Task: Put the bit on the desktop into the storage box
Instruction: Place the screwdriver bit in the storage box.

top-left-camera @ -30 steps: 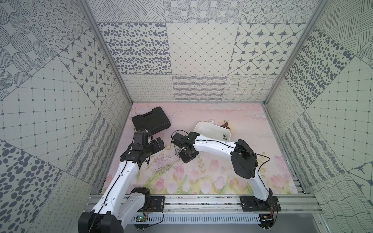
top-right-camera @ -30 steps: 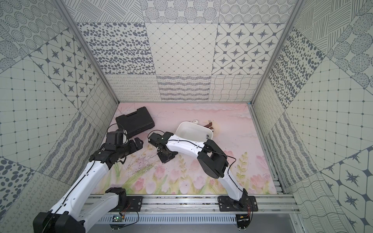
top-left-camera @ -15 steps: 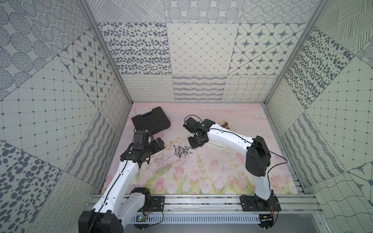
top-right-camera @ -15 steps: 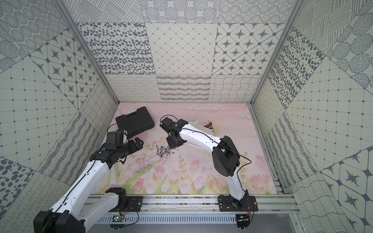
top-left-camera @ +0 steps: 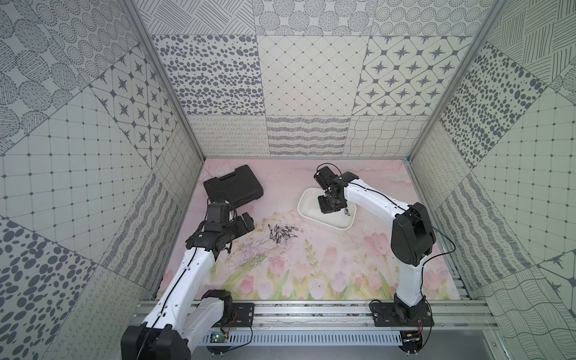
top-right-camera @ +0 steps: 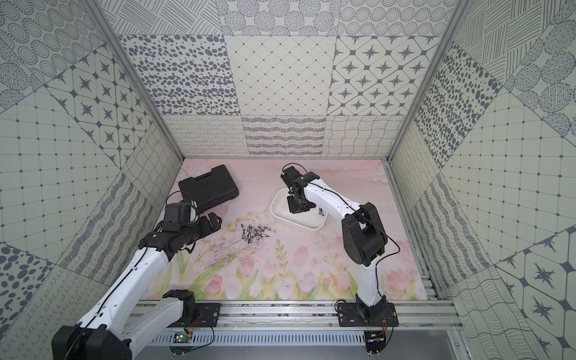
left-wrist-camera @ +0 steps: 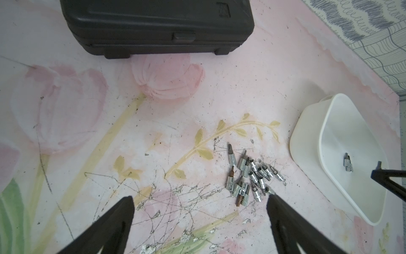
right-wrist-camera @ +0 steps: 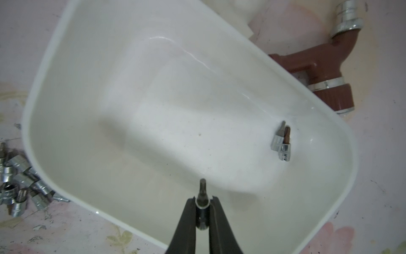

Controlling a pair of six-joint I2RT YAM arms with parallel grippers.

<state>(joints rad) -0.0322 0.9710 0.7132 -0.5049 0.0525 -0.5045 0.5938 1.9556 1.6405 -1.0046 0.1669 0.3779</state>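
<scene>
A pile of several chrome bits (top-left-camera: 282, 232) (left-wrist-camera: 250, 176) lies on the pink tulip-printed desktop (top-left-camera: 311, 265). To its right stands the white storage box (top-left-camera: 307, 205) (right-wrist-camera: 87, 88), and two bits (right-wrist-camera: 282, 141) (top-left-camera: 346, 212) lie inside it. My right gripper (right-wrist-camera: 202, 199) (top-left-camera: 330, 207) hangs over the inside of the box. It is shut on one bit (right-wrist-camera: 202, 189), whose tip sticks out past the fingers. Left of the pile my left gripper (left-wrist-camera: 200, 204) (top-left-camera: 246, 223) hovers well above the desktop, open and holding nothing.
A shut black tool case (top-left-camera: 233, 185) (left-wrist-camera: 158, 26) lies at the back left. Behind the box lies a brown-handled tool with chrome rings (right-wrist-camera: 325, 72). Patterned walls close in the left, right and back sides.
My right arm has swung from the pile to the right and back, carrying a bit over the storage box. The left arm has stayed where it was.
</scene>
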